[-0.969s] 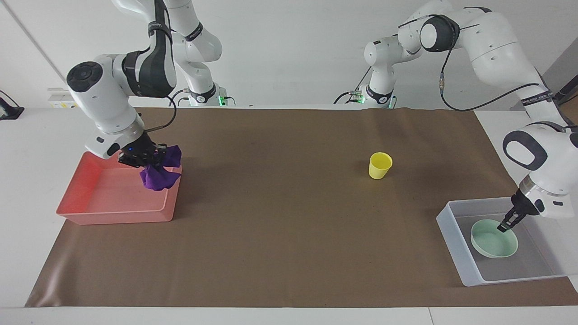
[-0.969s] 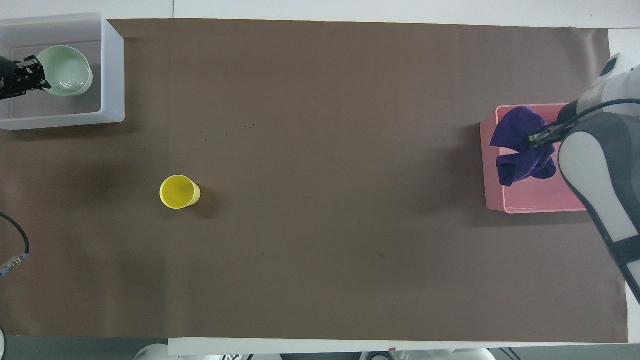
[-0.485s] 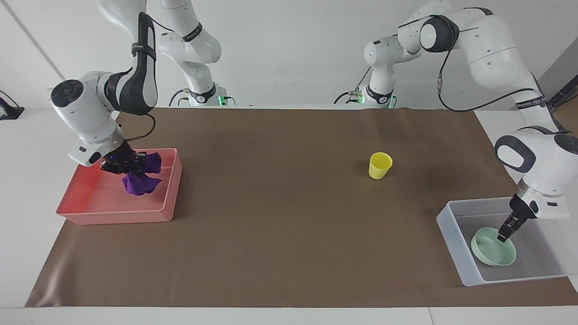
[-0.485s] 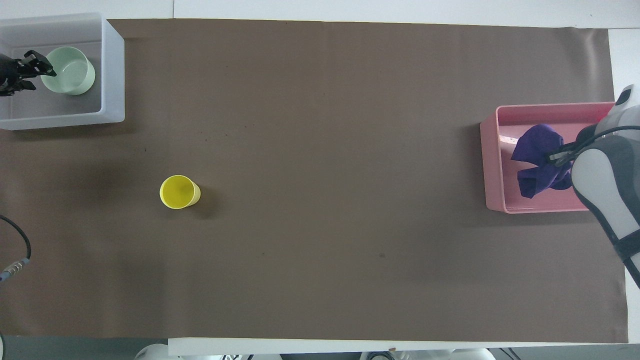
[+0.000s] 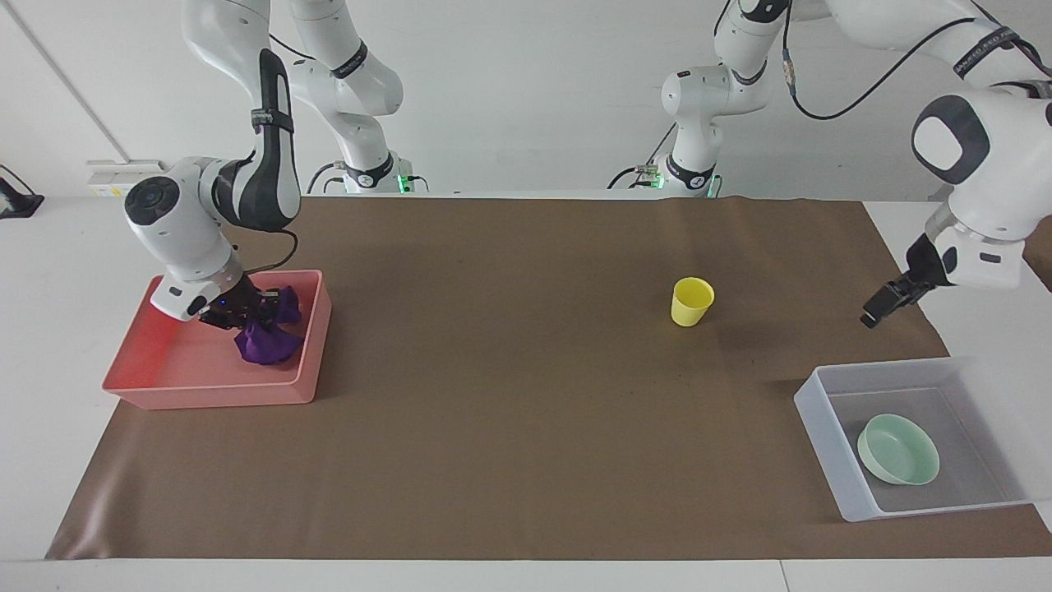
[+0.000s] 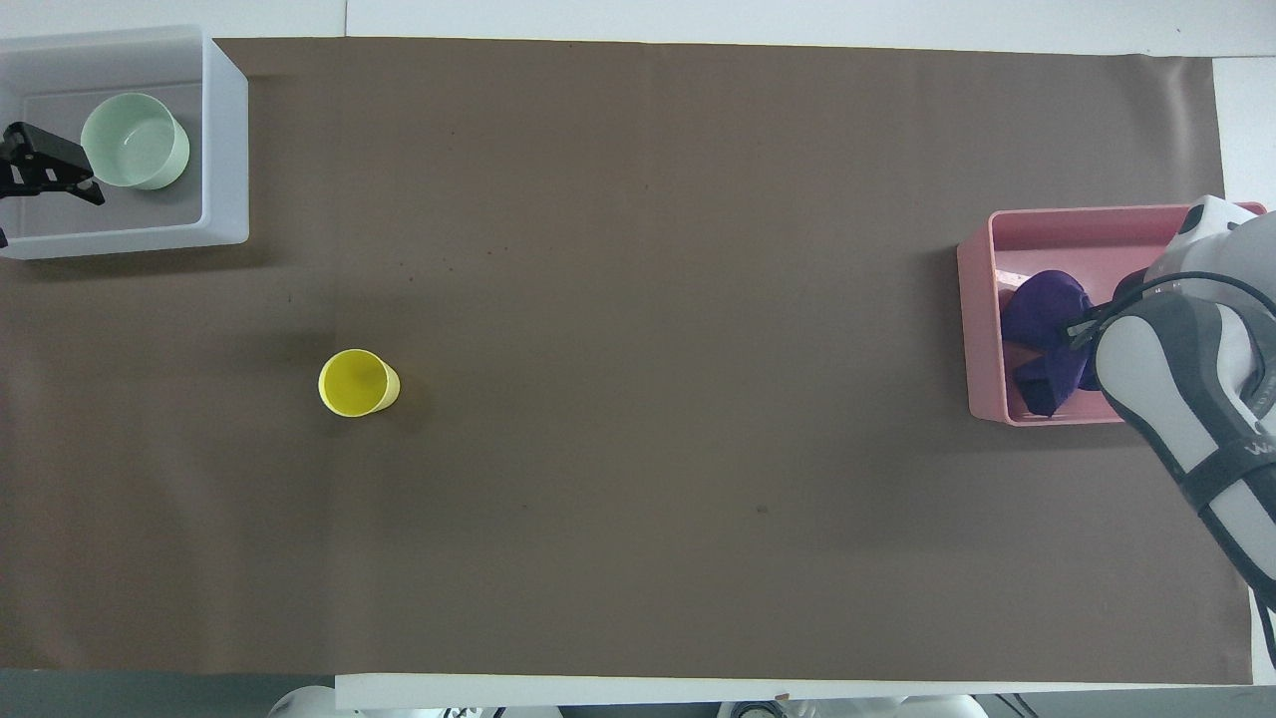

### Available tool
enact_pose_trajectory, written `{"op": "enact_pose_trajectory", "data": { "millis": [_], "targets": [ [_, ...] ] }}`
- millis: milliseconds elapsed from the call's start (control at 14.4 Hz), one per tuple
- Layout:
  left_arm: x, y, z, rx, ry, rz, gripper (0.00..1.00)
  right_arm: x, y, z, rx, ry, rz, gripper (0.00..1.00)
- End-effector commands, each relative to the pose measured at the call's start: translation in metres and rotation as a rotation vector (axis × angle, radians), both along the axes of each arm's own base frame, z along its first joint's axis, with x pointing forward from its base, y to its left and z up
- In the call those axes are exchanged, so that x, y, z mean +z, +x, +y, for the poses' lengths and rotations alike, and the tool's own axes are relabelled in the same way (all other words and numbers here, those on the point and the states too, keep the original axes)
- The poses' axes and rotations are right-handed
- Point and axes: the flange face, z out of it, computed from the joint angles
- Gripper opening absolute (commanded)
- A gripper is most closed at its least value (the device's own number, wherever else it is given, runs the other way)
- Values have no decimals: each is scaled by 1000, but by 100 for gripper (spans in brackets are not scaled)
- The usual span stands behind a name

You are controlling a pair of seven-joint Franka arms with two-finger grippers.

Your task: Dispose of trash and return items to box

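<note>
The purple cloth wad point(image 5: 267, 339) rests low in the pink-red tray point(image 5: 136, 386), and my right gripper point(image 5: 246, 313) is opening at its top. In the overhead view the cloth point(image 6: 1045, 317) shows in the tray point(image 6: 980, 329), with the right gripper partly hidden under the arm. The mint-green bowl point(image 5: 897, 448) sits in the translucent box point(image 5: 822, 427). My left gripper point(image 5: 873, 315) is open and empty, raised high over the box; in the overhead view the left gripper point(image 6: 55, 172) is beside the bowl point(image 6: 135, 140). The yellow cup point(image 5: 692, 301) stands upright on the brown mat.
The brown mat point(image 5: 509, 395) covers most of the table. The box point(image 6: 225, 130) stands at the left arm's end, the tray at the right arm's end. The cup point(image 6: 357, 382) is nearer to the robots than the box.
The left gripper let go of the bowl in the box and rose well above it. The right gripper lowered the purple cloth deeper into the pink-red tray.
</note>
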Motion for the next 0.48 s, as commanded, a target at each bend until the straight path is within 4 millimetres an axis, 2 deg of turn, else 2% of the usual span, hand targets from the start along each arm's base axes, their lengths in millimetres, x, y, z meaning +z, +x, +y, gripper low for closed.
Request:
{"op": "enact_pose_trajectory", "data": {
  "millis": [0,138,277,415],
  "targets": [
    [-46,-65,-46,-70,15,68,100,5,-2,-1,18,-9,-1,79],
    [-91,-102,-63,-124,2,-8,100,17,3,7,25,-11,-3,91],
    [-125,-114,-74,-162,-4,-37,100,38,17,28,28,-6,15,91],
    [-147,-130,-93,-200,0,1,100,47,25,57,7,-9,16,92]
  ]
}}
